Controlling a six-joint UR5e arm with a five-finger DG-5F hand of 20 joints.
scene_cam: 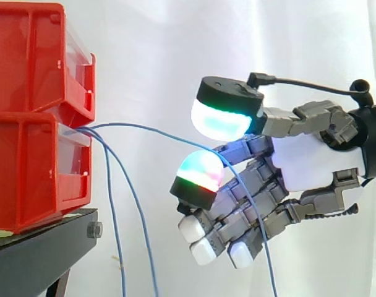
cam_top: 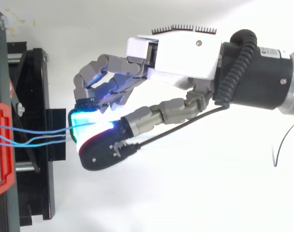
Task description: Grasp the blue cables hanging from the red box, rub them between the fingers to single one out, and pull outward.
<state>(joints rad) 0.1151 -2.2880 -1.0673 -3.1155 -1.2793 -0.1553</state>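
Starting at the box (scene_cam: 33, 179), red and stacked on the black stand (scene_cam: 46, 247), the work sits at its front face, where the blue wires come out between the upper and lower tiers. Out from that face, well clear of it, hangs the hand (scene_cam: 311, 161), curled and mostly closed. Its thumb pad (scene_cam: 222, 120) lies over a finger pad (scene_cam: 200, 170) with a narrow gap between them from the side, and the other fingers are tucked below. One cable (scene_cam: 138, 127) arcs from the box front into that gap, crosses the finger pad and drops past the curled fingers. It looks loosely laid there rather than pinched. Two more cables (scene_cam: 112, 210) hang straight down just beside the box front, apart from the hand, so the singling-out looks done and the pull is the step to come. To do it well, I would first close the pads firmly enough that the thin wire cannot slide through. Then draw straight away from the box, level with the slot, not downward, so the wire does not drag over the tier's edge. Pull slowly, because the box appears only to rest on the stand and a jerk might tip it.
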